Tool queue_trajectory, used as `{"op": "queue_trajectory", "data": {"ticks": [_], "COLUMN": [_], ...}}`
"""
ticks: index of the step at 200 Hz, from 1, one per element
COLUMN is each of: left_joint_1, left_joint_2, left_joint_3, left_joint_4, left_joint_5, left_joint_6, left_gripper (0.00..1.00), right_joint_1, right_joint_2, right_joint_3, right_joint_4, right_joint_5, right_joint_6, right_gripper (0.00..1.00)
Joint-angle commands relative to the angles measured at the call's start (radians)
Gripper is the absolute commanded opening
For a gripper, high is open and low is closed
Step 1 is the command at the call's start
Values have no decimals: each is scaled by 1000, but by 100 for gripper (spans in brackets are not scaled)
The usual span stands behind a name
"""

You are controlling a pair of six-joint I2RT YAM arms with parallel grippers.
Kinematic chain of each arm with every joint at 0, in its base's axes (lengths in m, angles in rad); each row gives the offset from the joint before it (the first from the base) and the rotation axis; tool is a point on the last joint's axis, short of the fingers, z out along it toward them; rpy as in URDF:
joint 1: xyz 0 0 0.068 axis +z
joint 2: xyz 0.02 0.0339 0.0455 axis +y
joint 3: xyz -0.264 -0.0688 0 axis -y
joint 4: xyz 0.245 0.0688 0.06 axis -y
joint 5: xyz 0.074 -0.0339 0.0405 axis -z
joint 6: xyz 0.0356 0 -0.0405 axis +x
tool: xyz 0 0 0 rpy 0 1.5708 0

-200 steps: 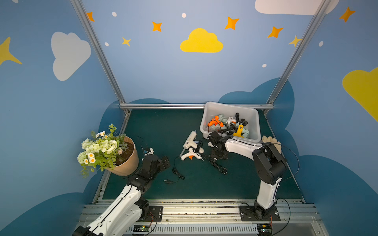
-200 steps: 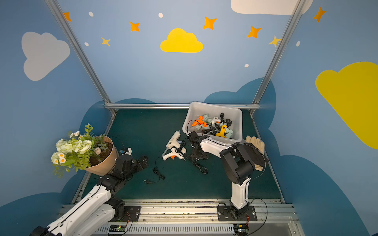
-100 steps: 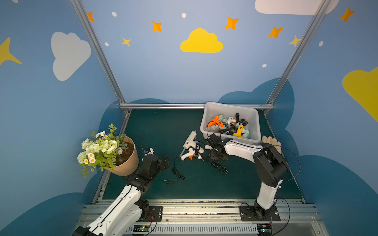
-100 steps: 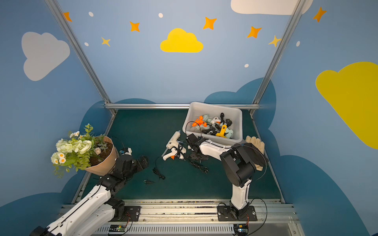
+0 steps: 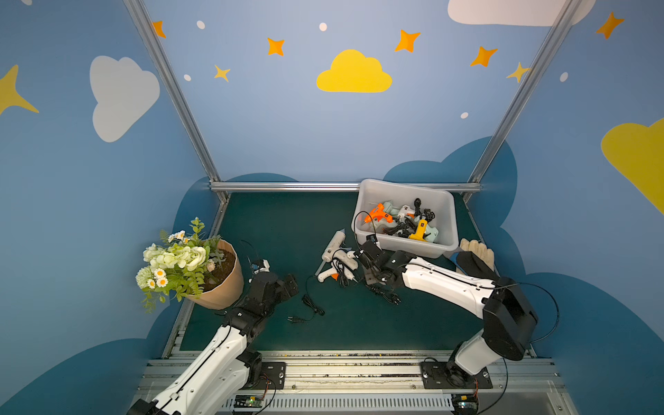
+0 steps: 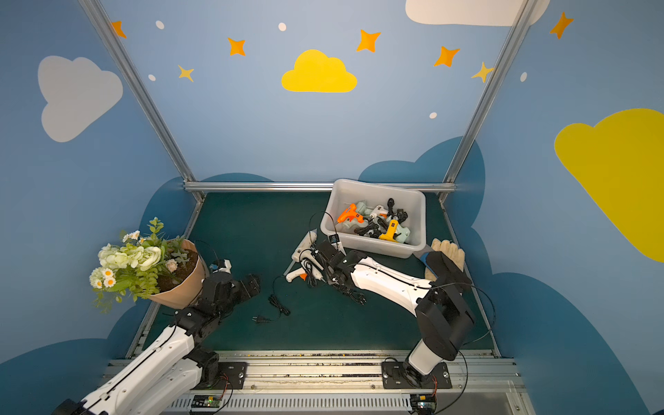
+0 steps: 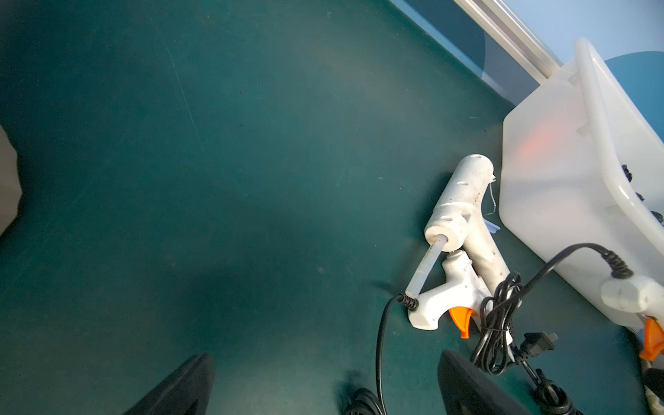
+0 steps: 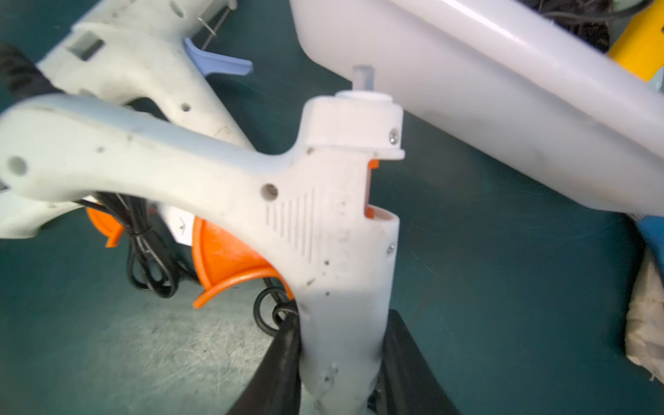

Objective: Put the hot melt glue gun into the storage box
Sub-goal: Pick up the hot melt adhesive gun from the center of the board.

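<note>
We clamp the white, orange-triggered plastic hot melt glue gun in our right claw, just outside the pale rectangular plastic storage box at the table's far-right corner; our left claw is released.

Three glue guns lie on the mat: a large white gun, a small white gun and a third white gun. One storage box holds one orange gun, one yellow gun and paler ones too tangled to count. One flowerpot, one glove.
</note>
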Motion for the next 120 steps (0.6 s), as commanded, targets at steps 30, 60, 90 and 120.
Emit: {"op": "queue_trajectory", "data": {"ticks": [30,60,90,120], "left_joint_1": [4,5,5,5], "left_joint_2": [-11,-12,-10,-7], "left_joint_3": [9,10,8,8], "left_joint_4": [-14,-12,-11,-6], "left_joint_5": [-7,-9,-9,-7], "left_joint_6": [-6,-7,-9,-10], "left_gripper": [100,100,100,100], "right_joint_1": [19,18,-6,-67], "right_joint_2": [-187,-278,-370,-427], "right_joint_3": [55,38,-1,23], "right_joint_4": [63,132,237,245], "right_joint_5": [-51,-22,-21,-62], "right_joint_6": [-97,-108,-144,-149], "right_gripper": [0,0,0,0]}}
